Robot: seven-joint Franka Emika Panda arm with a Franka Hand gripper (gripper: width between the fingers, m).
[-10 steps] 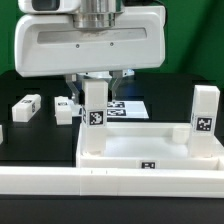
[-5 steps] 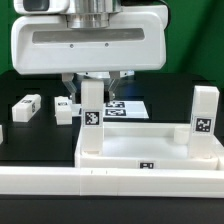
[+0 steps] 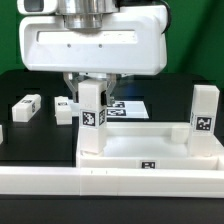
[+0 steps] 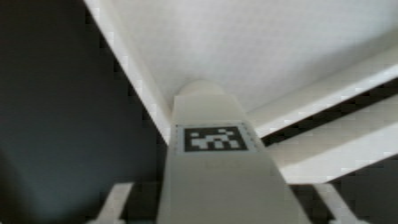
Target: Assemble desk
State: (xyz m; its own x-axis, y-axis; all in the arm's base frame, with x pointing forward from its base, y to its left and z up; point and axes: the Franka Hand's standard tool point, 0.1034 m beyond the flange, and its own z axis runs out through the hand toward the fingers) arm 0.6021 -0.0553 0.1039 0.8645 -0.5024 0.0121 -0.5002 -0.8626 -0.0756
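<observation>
The white desk top (image 3: 150, 150) lies with its rim up at the front centre. At its front corner, on the exterior view's left, a white tagged leg (image 3: 93, 115) stands upright, and my gripper (image 3: 93, 86) is shut on the leg's upper end. A second leg (image 3: 205, 112) stands alone in the front corner on the exterior view's right. In the wrist view the held leg (image 4: 222, 150) runs down between my fingers (image 4: 118, 198), with my gripper (image 4: 221, 205) shut around it and the desk top (image 4: 267, 40) beyond it.
Two loose white legs (image 3: 27, 106) (image 3: 65, 106) lie on the black table at the exterior view's left. The marker board (image 3: 128, 105) lies flat behind the desk top. A long low white rail (image 3: 110, 185) runs along the front edge.
The gripper housing has turned with the leg still held. The leg's top leans a little more to the exterior view's left. Its foot stays at the same corner.
</observation>
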